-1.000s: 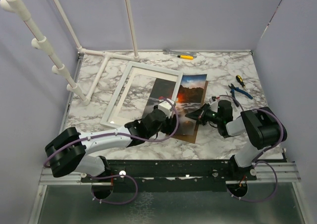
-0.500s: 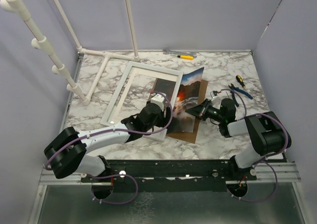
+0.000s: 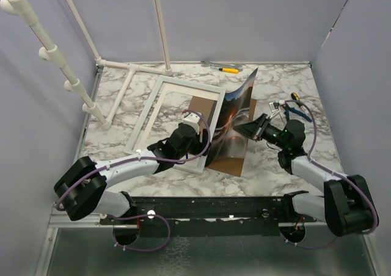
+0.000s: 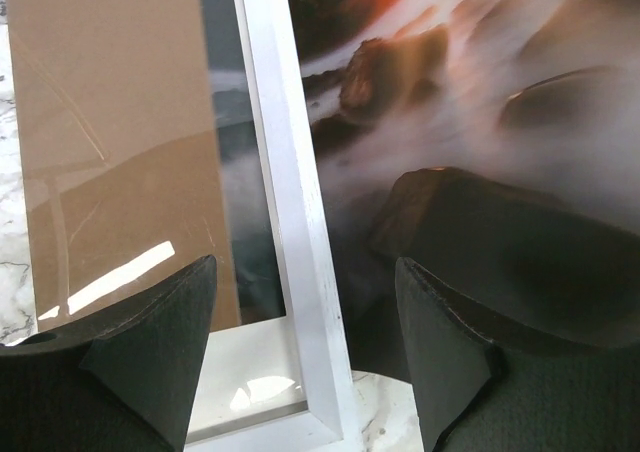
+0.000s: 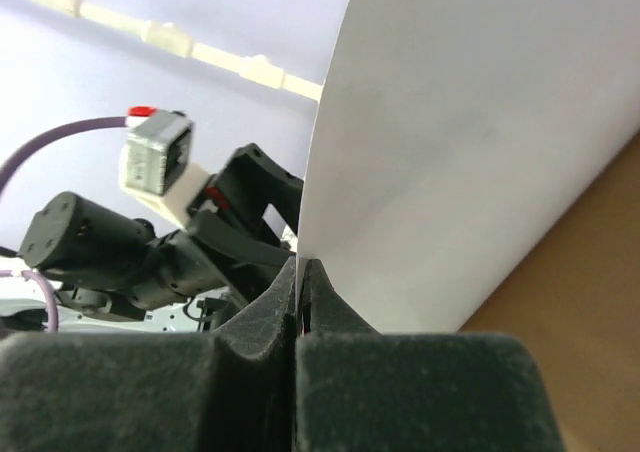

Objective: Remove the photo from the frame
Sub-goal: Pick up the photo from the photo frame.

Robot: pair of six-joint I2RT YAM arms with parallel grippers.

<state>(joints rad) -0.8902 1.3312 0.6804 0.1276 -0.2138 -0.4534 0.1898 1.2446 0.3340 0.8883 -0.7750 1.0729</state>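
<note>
The photo (image 3: 235,112) stands curled upright along the right side of the frame (image 3: 148,114), a wall between the two arms. The right pincer (image 3: 249,131), clamped on the photo's edge, fills the room just right of it. The left pincer (image 3: 201,156), fingers spread, straddles the frame's right rail by its near corner. A pipe rack (image 3: 119,93) hems the frame's left and far sides. Pliers (image 3: 294,113) lie well right. Bare surface (image 3: 110,145) lies near-left of the frame.

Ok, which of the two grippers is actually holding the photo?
The right gripper: it is shut on the edge of the photo, which stands curled up. The left gripper is open, straddling a white rail of the frame.
</note>
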